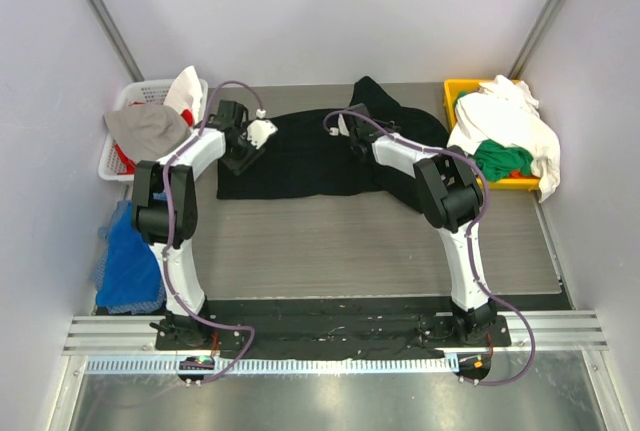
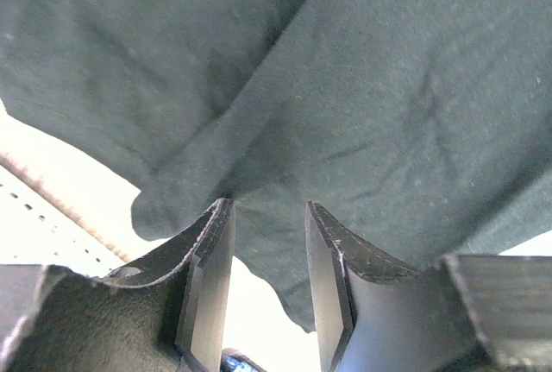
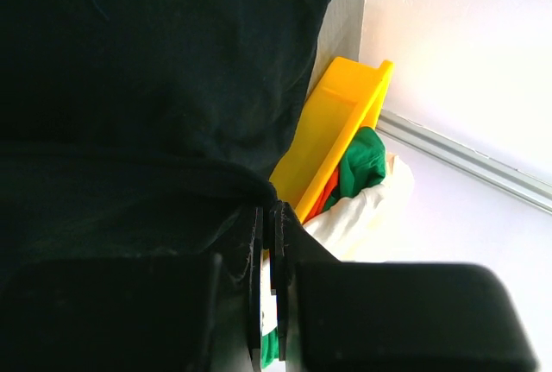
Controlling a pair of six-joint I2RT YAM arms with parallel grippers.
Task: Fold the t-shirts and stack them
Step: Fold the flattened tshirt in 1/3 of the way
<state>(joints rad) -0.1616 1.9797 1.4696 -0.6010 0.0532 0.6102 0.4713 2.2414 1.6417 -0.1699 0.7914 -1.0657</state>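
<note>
**Q:** How is the left end effector (image 2: 267,213) set?
**A:** Its jaws are held apart. An edge of the black t-shirt (image 1: 300,163) is seen in the gap.
**Q:** Where is that garment located?
**A:** It is spread on the table (image 1: 350,241), far centre.
**Q:** And the right end effector (image 3: 267,213)?
**A:** It is pressed together on a fold of the same garment. Further right, a white t-shirt (image 1: 512,116) and a green t-shirt (image 1: 503,159) are piled in the yellow bin (image 1: 455,93).

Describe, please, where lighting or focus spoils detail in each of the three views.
Top external: even and sharp, though the black t-shirt reads as a flat dark patch and the metal rail glares. Left wrist: the shirt looks washed grey-green, the background below it blown out white. Right wrist: the shirt is underexposed, nearly featureless, the right gripper a soft dark mass, the yellow bin vivid.
</note>
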